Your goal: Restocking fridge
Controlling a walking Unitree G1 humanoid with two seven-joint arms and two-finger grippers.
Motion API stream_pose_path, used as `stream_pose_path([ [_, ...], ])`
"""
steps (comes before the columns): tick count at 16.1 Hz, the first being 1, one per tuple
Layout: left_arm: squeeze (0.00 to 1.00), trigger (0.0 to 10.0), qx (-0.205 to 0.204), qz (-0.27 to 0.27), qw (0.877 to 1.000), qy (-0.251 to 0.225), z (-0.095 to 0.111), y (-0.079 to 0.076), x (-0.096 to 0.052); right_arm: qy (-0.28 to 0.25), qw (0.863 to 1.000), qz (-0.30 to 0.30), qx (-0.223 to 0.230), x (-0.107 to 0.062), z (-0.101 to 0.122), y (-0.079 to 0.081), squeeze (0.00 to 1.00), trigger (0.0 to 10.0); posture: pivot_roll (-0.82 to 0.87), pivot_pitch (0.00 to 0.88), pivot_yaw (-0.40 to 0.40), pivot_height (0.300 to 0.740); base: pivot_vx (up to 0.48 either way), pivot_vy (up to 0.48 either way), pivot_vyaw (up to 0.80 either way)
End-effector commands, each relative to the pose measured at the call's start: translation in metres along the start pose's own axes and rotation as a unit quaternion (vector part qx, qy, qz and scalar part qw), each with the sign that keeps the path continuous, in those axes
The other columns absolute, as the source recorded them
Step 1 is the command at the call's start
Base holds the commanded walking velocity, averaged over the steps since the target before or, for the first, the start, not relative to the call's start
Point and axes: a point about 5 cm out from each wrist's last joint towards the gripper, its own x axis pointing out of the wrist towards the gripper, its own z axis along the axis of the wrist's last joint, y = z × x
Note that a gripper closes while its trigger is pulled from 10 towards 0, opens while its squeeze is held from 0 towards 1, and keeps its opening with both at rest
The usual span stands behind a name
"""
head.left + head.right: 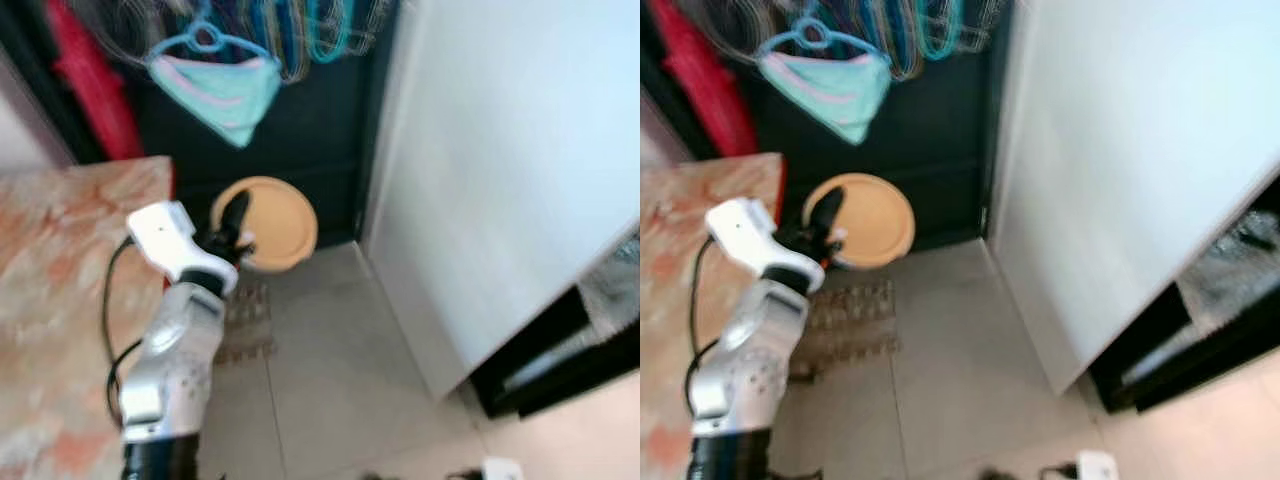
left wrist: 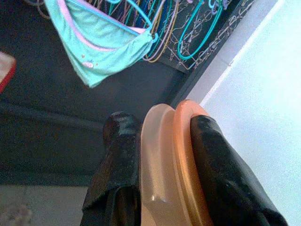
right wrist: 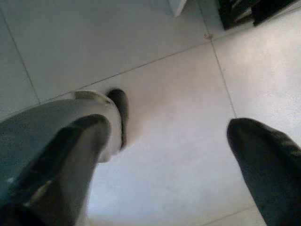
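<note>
Holding: my left gripper (image 2: 160, 160) is closed on a shallow round container with an orange lid (image 1: 275, 222), one finger (image 2: 117, 165) on each face, rim between them.
Container: round, shallow, its lid pale orange with a raised rim, held on edge.
Beyond my fingers: a dark wall with a teal garment (image 1: 215, 88) on a hanger.
To my gripper's right: the white fridge door (image 1: 510, 170).
To its left: a marbled counter (image 1: 60, 290).
Below: grey floor tiles (image 1: 330, 370).
Right gripper (image 3: 164, 155): fingers spread wide, empty, over the floor.
</note>
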Motion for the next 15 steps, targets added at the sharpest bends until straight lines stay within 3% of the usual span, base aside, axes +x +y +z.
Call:
stream_pose_path([
  [1, 0.00, 10.0, -0.002, -0.008, 1.000, -0.001, 0.0005, -0.0037, 0.0001, 0.019, 1.000, 0.005, 0.003, -0.0020, -0.0110, 0.0044, 0.00, 10.0, 0.07, 0.167, 0.054, 0.740, 0.000, 0.000, -0.79],
  [15, 0.00, 10.0, -0.001, -0.008, 1.000, 0.011, -0.0040, -0.0011, -0.0009, 0.018, 1.000, -0.005, 0.009, -0.0025, -0.0124, 0.0043, 0.00, 10.0, 0.07, 0.168, 0.056, 0.740, 0.000, 0.000, -0.79],
])
